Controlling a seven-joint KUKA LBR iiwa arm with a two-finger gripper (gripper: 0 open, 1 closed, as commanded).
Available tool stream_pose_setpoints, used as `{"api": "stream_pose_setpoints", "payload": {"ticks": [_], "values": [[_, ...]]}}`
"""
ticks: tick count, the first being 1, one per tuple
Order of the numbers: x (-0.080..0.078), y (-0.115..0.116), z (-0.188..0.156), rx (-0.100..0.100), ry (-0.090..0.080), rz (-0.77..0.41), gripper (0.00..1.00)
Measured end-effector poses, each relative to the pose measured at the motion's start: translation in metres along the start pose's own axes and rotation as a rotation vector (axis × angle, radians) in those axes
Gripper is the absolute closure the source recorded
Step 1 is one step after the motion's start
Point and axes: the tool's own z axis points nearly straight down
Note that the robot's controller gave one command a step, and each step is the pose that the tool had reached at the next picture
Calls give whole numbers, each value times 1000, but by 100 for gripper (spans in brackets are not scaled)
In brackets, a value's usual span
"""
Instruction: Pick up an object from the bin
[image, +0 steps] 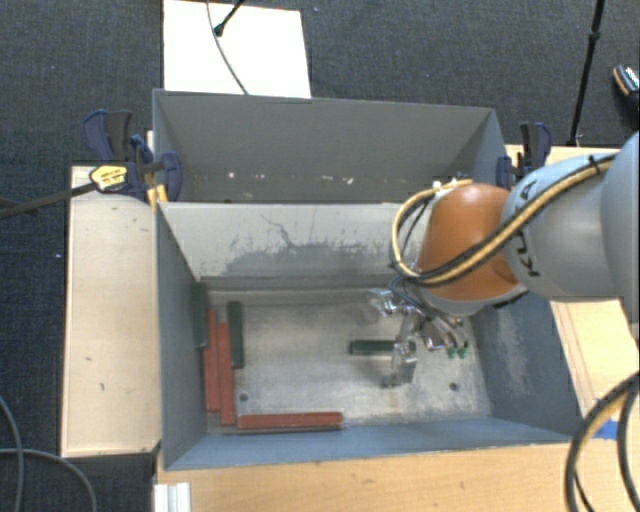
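Note:
My gripper (404, 358) is low over the bin floor, right of centre, under the arm's orange cover. A short dark green bar (368, 347) lies flat on the floor and sticks out leftward from the gripper, its right end hidden beneath it. Whether that bar is gripped I cannot tell. A small bright green piece (459, 350) shows just right of the gripper, partly covered by the wrist.
Along the left wall lie two long red bars (214, 362) and two dark green bars (236, 334), side by side. Another red bar (290, 421) lies along the front wall. The arm comes in from the right over the bin's right side.

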Motion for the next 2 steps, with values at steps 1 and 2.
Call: {"api": "stream_pose_setpoints", "payload": {"ticks": [1, 2], "values": [[1, 0, 0, 0, 2, -1, 100], [-2, 0, -121, 1, -5, 2, 100]]}}
